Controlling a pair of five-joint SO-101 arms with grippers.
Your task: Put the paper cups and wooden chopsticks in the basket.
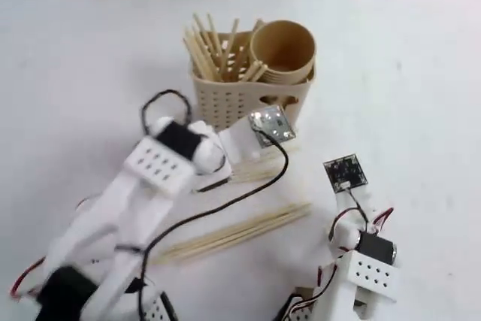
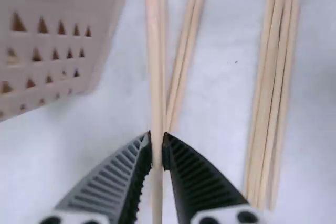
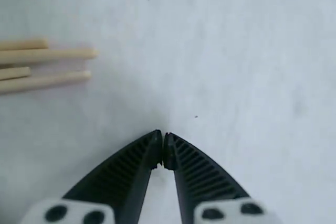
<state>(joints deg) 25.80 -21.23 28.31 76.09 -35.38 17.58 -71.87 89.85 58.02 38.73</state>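
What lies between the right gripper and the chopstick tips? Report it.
Only bare table separates the shut right gripper from the chopstick tips, in the right wrist view.

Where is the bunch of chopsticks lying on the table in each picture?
High view: the loose chopsticks lie slanted on the table in front of the basket.
Left wrist view: they lie past the chopstick in the left gripper, on the side away from the basket.
Right wrist view: their tips poke in at the edge.
Shared landmark: the white table.
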